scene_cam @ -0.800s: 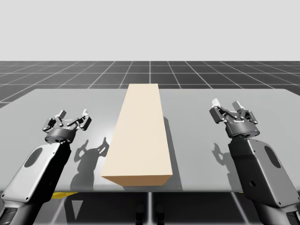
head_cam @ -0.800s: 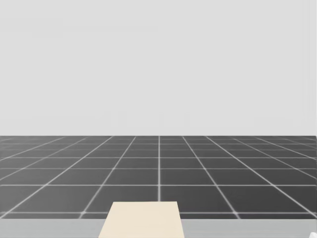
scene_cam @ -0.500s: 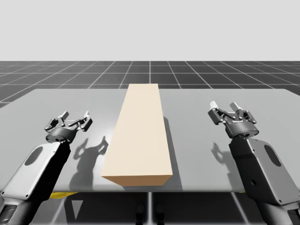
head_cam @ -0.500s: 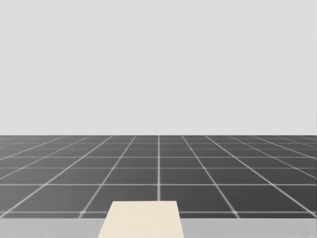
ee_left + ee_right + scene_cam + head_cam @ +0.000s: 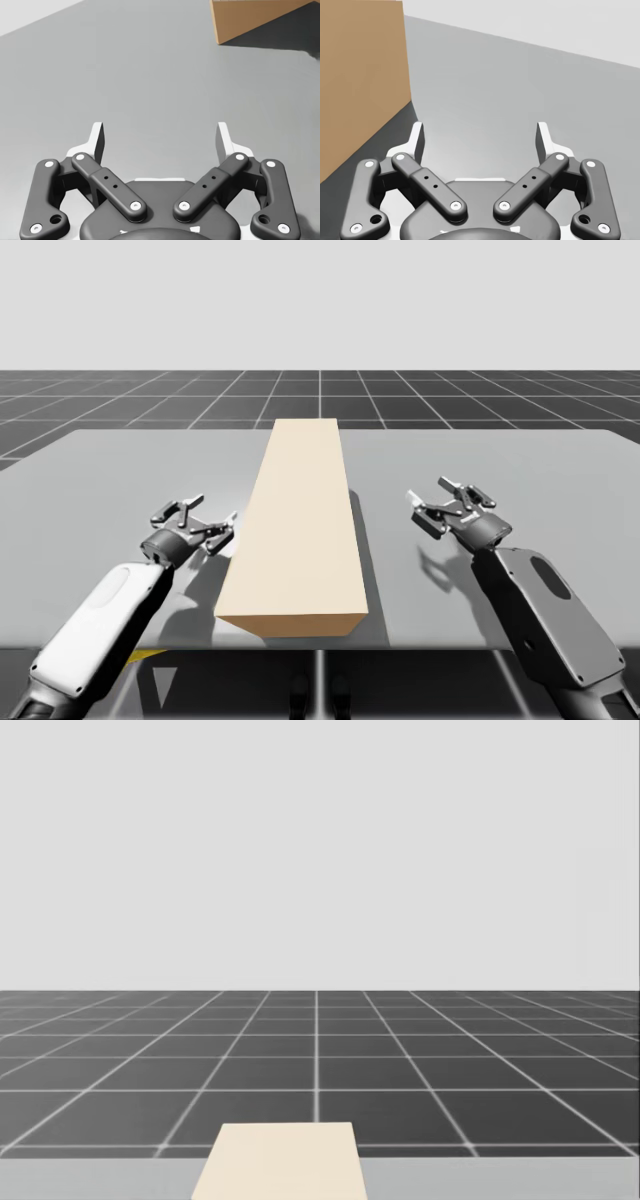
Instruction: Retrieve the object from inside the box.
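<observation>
Tan box (image 5: 300, 525) lies closed down the table's (image 5: 120, 455) middle, its object presumably hidden inside. My left gripper (image 5: 205, 523) and right gripper (image 5: 432, 502) flank its near end, fingers spread and empty, likely poised to open it.

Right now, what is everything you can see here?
box: 1, tan, long, lying down the middle of the table; its inside is hidden
table: 1, grey, under the box
floor: dark with a pale grid, beyond the table
left arm: 1, pale grey, coming in left of the box
right arm: 1, darker grey, coming in right of the box
left gripper: 1, dark grey, open and holding nothing, over the table close to the box's left side
right gripper: 1, dark grey, open and holding nothing, over the table right of the box, apart from it
</observation>
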Motion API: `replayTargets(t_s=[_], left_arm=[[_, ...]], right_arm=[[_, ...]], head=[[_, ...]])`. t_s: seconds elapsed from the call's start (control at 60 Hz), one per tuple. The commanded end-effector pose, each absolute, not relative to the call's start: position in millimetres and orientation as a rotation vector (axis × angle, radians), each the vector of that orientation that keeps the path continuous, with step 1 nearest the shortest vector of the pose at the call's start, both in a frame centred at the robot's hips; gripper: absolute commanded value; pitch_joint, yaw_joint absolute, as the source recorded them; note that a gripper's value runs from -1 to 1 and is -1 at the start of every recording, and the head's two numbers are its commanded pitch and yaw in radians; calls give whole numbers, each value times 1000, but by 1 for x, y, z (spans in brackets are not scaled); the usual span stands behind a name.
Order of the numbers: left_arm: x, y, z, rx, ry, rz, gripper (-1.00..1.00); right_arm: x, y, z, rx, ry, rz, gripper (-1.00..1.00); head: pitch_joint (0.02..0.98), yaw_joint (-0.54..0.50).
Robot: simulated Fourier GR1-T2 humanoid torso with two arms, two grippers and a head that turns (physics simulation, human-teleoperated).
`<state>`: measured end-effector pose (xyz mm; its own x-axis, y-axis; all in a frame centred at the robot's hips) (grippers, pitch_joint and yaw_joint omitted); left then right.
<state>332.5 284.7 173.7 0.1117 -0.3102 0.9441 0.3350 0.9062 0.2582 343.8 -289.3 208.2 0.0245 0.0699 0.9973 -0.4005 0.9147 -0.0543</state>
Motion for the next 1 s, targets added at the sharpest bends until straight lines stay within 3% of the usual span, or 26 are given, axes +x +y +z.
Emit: replayTargets(t_s=[0.017, 0.183, 0.3, 0.45, 0.533, 0.7, 0.817, 1.0], left_arm=[[312, 244, 169, -120, -1389, -669, -1000], [293, 208, 169, -220, -1393, -794, -1000], [279, 179, 163, -272, -1371, -876, -1000], [272, 161, 167, -342, -1384, -866, -1000], [277, 159, 170, -385, -1397, -859, -1000], [298, 154, 166, -513, -1352, -874, -1000], [316, 147, 162, -529, -1325, -845, -1000], [334, 146, 160, -474, -1335, -818, -1000]], right_arm=[[330, -266, 198, 359, -1479, 559, -1000], [320, -256, 196, 394, -1499, 689, -1000], [316, -256, 193, 399, -1516, 714, -1000], [312, -256, 189, 403, -1533, 725, -1000], [312, -255, 187, 398, -1536, 728, -1000], [309, -253, 186, 408, -1542, 737, -1000], [308, -252, 184, 410, -1547, 732, -1000], [305, -250, 183, 409, -1564, 716, -1000]], head=[[80, -10], [78, -14], [74, -23], [69, -28], [66, -27], [64, -25], [70, -17], [80, -13]])
